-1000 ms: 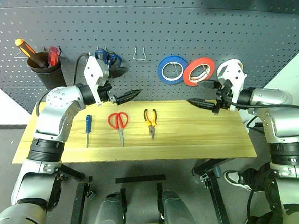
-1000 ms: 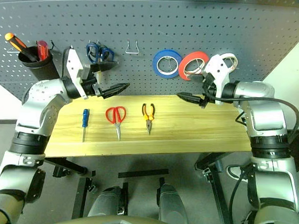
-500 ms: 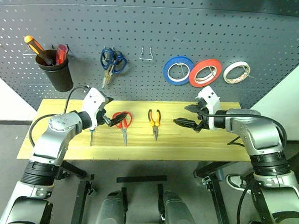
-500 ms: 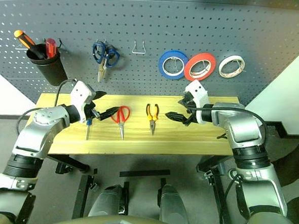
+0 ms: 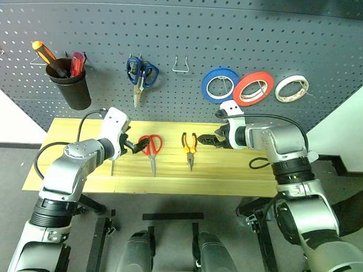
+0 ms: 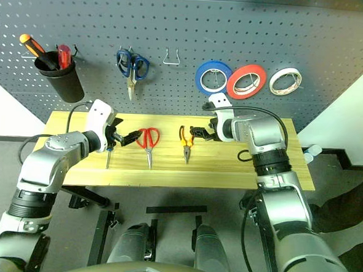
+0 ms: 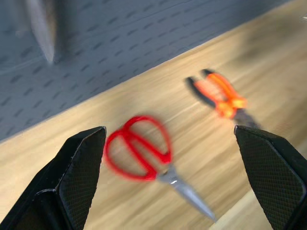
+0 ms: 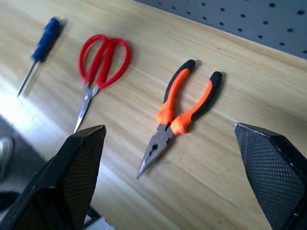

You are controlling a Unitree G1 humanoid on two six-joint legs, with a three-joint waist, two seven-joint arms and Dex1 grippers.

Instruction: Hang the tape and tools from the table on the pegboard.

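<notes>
1. Progress, judged from how things lie: red tape [image 5: 253, 88] already hung on the pegboard [image 5: 187, 44], between a blue roll [image 5: 219, 85] and a white roll [image 5: 291, 88]; three tools left on the table [image 5: 240, 176].
2. Towards the bench's left end: blue-handled screwdriver [image 8: 44, 40], partly hidden behind the left gripper [image 5: 139, 147] in the head views; that gripper's fingers wide apart, nothing between them, well above the top just left of the red-handled scissors [image 5: 150, 147].
3. Mid-bench: scissors lying with handles towards the back edge, blades towards the front edge; pliers [image 5: 189, 146] just right of them, laid the same way, apart from the scissors.
4. Right of the pliers: right gripper [image 5: 211, 141], fingers spread wide and empty, close by the handles near the back edge.
5. Open room: right half of the bench bare; an empty wire hook [image 5: 180, 64] on the board between hung blue-handled scissors [image 5: 139, 75] and the blue roll; black cup [image 5: 70, 86] far left.
6. Caution, as a judgement: tools close together; grippers converging mid-bench.
</notes>
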